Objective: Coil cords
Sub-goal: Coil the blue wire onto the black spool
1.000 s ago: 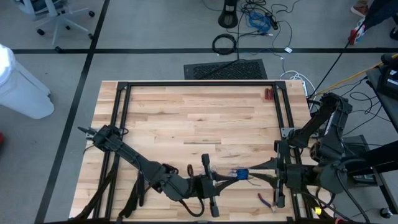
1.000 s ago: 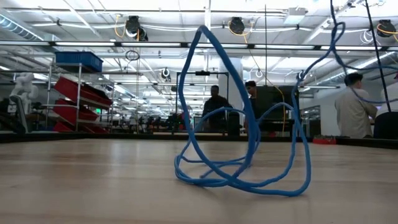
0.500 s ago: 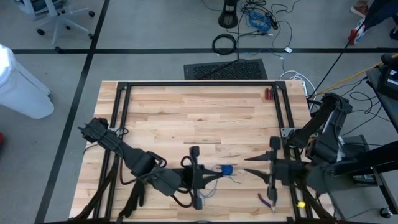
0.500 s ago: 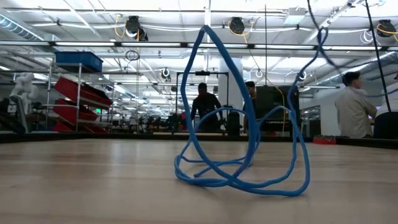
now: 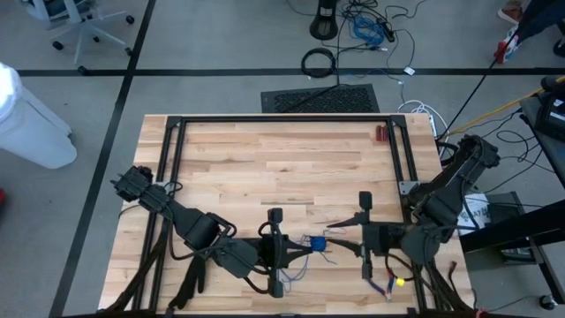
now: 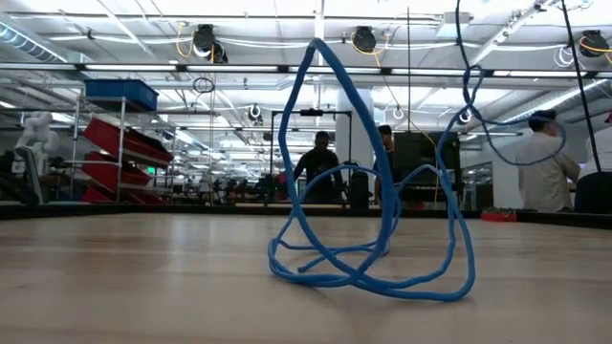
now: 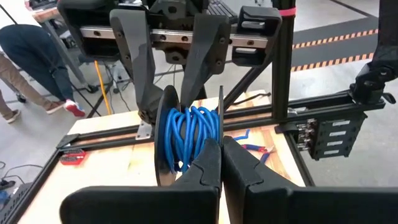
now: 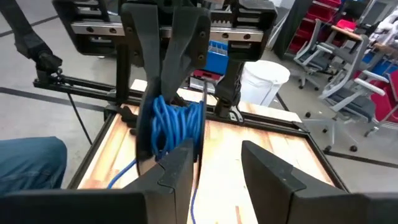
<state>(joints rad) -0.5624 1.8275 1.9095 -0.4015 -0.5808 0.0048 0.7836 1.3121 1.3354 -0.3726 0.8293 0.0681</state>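
Mostly wound, the blue cord [image 5: 315,242] sits as a coil between the two grippers above the table's [image 5: 265,168] near middle, loose loops trailing onto the wood, left gripper [image 5: 281,250] clamped on the coil, right gripper [image 5: 353,242] just beside it, fingers spread, gripping nothing.

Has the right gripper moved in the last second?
Yes. In the high view the right gripper has moved in toward the cord spool, away from the right frame rail; its fingers now stand open.

Grey floor [image 5: 221,53] with black tape lines, white bin [image 5: 31,115], office chair [image 5: 84,26].
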